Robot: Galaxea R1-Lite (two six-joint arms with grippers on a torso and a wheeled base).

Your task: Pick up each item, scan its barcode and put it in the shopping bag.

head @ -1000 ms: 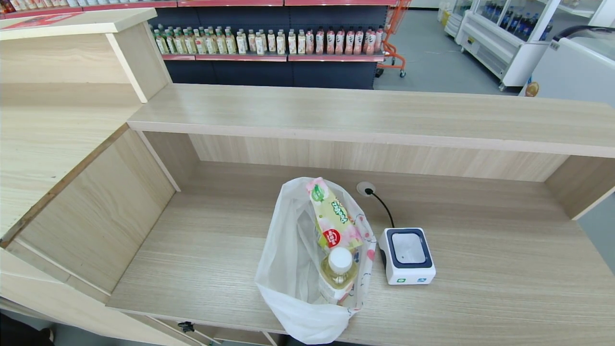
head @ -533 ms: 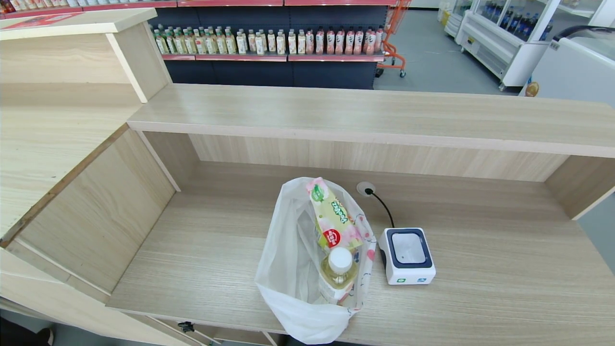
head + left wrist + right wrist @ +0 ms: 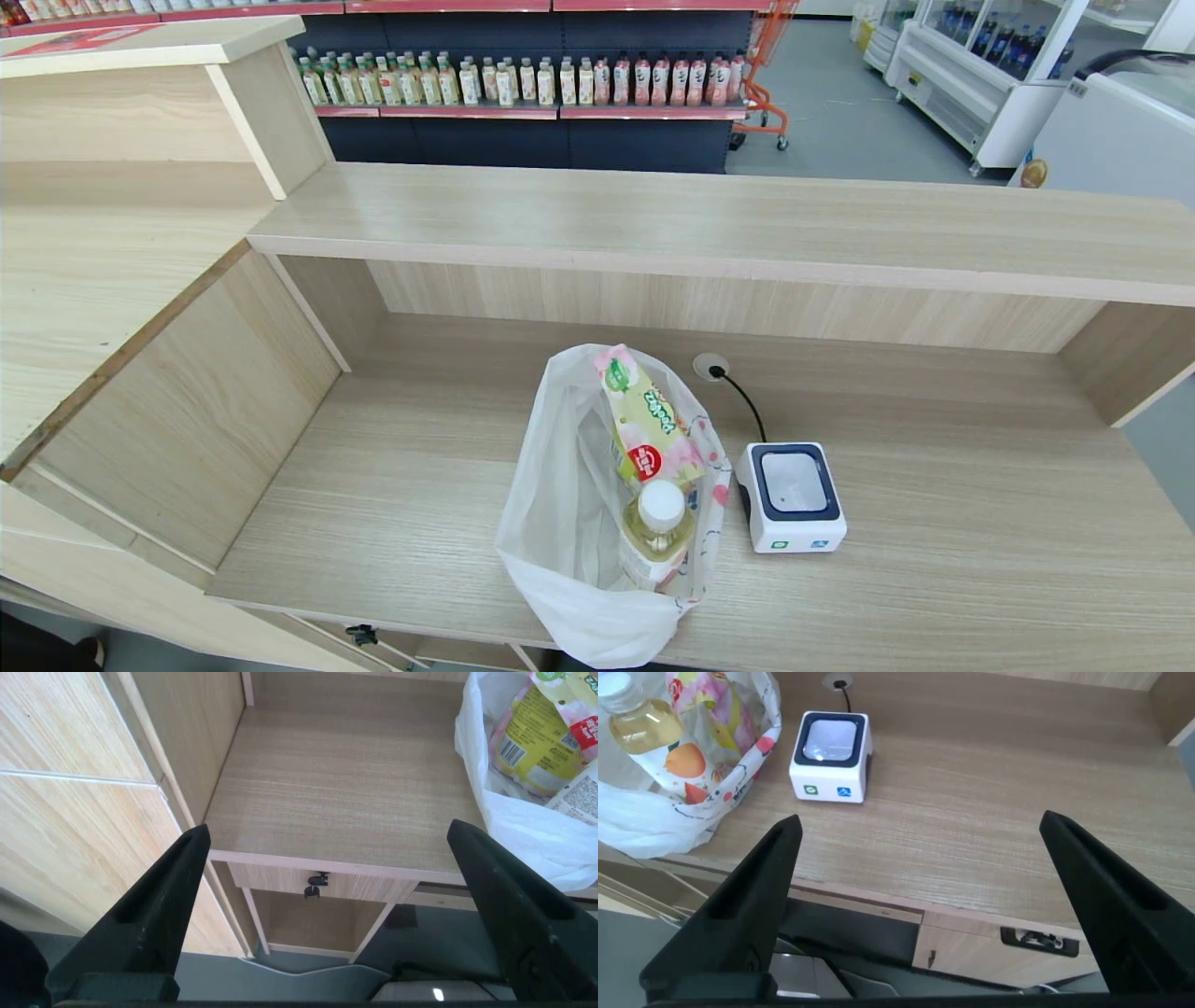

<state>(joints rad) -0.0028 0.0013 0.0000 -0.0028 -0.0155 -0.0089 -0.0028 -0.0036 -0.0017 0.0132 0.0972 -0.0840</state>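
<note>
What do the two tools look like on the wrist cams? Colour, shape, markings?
Left tool and right tool match. Each has two matte black fingers, broad at the base and tapering to blunt tips, with plain, unmarked surfaces.

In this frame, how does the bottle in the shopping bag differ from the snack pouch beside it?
The bottle is clear, showing pale yellow liquid under a white cap; the snack pouch is opaque, printed yellow, pink and green. The bottle sits low, nearer the robot; the snack pouch lies behind it, reaching the far rim. Both are inside the shopping bag.
</note>
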